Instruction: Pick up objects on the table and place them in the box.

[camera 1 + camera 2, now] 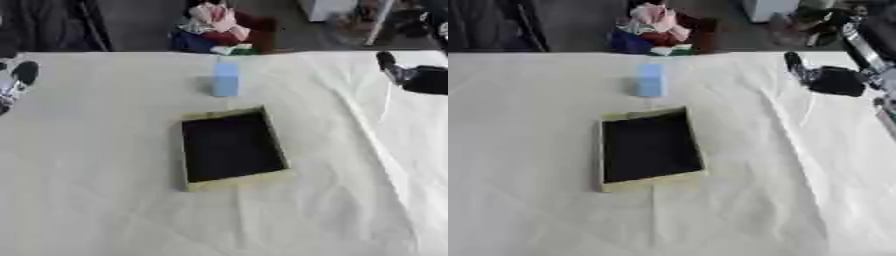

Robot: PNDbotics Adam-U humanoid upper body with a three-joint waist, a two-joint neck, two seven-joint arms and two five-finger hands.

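My right hand (pixel 826 77) and left hand (pixel 17 80) hover at the table's (pixel 87 200) edges, finger state unclear, while the pale blue block (pixel 227 79) stands just beyond the dark-lined shallow cardboard box (pixel 232 146).

A block (pixel 226 79) is set just behind the box (pixel 231 183), left of the right hand's fingers (pixel 796 64), well apart

Soft even light, bright pale table (pixel 87 200), faint shadows, both views blurry, dim background
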